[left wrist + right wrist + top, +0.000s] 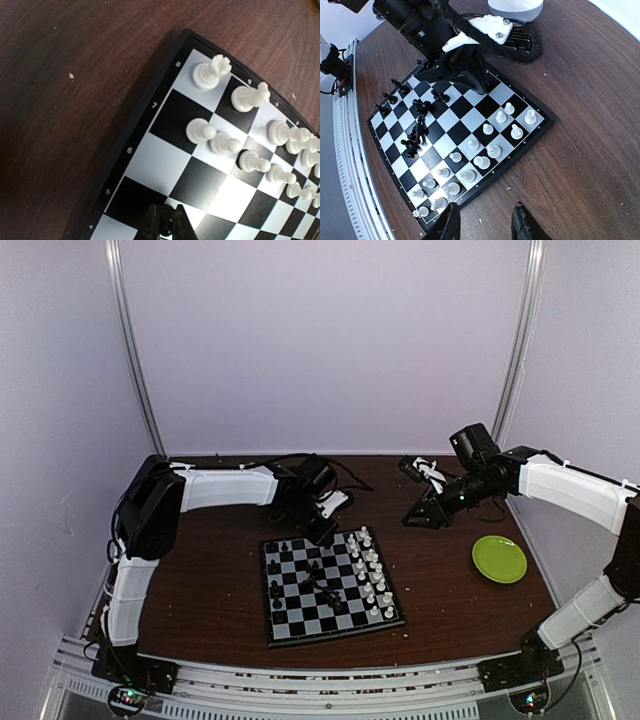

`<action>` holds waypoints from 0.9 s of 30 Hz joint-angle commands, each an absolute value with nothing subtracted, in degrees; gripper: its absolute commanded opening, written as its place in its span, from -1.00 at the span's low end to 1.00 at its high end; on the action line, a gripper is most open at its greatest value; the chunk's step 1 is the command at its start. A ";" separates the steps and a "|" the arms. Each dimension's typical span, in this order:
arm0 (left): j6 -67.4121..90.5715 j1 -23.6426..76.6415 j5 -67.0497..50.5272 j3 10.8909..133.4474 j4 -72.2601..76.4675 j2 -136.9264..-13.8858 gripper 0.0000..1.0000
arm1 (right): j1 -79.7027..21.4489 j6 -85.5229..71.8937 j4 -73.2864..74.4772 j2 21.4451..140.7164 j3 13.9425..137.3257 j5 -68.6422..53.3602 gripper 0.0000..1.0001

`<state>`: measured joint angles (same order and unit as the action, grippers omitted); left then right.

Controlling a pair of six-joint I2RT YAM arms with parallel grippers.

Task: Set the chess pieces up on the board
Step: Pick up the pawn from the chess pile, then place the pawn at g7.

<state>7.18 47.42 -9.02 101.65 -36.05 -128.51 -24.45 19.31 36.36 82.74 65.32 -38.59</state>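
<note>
**Task items.** The board [332,632] is lying flat on the table [210,580], in front of and between the two arm bases. The chess pieces are all sitting on the board.
- The white men [372,575] are standing upright in two rows along the board's right side as the top view shows it.
- A few black men [276,590] are standing along the opposite, left side.
- Several more black men [416,136] are lying tumbled in a loose heap on the middle squares.

**Left arm.** The left claw [322,532] is reaching down to the far edge of the board, on the white men's half. In the left wrist view its fingers [172,225] are sitting pressed together over the squares just inside the rim, well apart from the nearest white pawn [201,131]. The tips are dark against dark squares, so I cannot tell whether a chessman is being pinched between them.

**Right arm.** The right claw [485,206] is hanging above bare table just off the board's right side, beside the white rows. Its fingers are standing spread, with nothing between them.

**Other items.** A green plate [499,559] is resting on the table to the right of the board, well apart from it. A white bowl [515,6] is sitting beyond the left arm's wrist.
</note>
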 commanded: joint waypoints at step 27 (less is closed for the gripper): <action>8.70 47.49 -1.01 80.01 -35.80 -109.41 -0.98 | -24.03 19.01 36.39 83.59 66.62 -40.08 -0.28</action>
